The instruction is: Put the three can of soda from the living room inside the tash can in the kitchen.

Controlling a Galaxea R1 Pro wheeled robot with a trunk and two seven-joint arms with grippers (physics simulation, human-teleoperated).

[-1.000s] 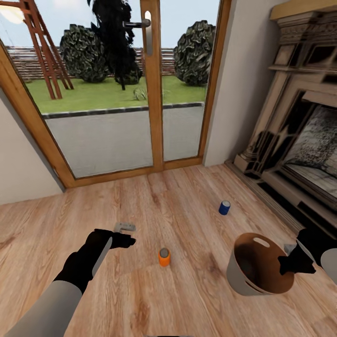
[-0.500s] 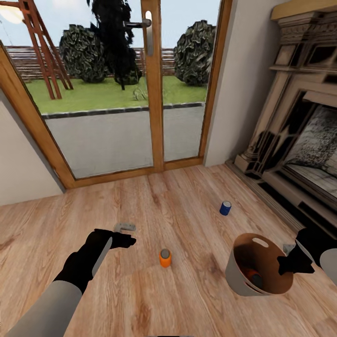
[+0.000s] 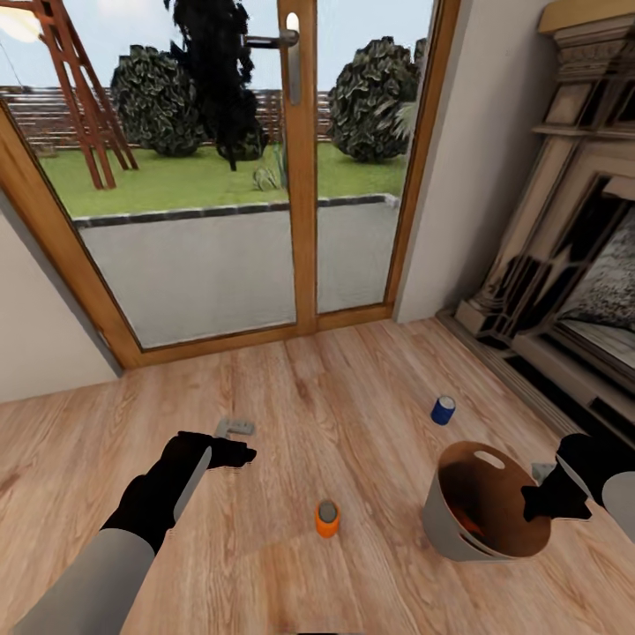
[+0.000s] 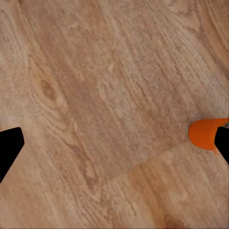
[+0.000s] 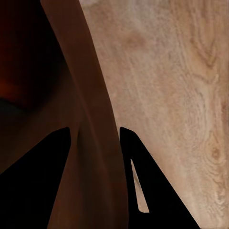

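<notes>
While the right gripper (image 3: 540, 504) pinches the trash can (image 3: 459, 538) by its rim at 3 o'clock, one orange can (image 3: 467, 522) inside may spill if it tilts. Left gripper (image 3: 236, 453) hangs spread; orange can (image 3: 327, 519) and blue can (image 3: 443, 409) remain on the floor (image 3: 309, 388).

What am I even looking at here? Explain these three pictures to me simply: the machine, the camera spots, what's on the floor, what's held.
This is a simulated two-armed robot in a living room. The big picture comes from a camera on its head, looking down over both arms. The other two come from cameras near each gripper.

The left gripper is open and empty above the wood floor. The right gripper is clamped on the rim of the trash can; its wrist view shows a finger on each side of the bin's wall.

On the floor stand an orange can and a blue can. Something orange lies inside the bin, probably another can.
</notes>
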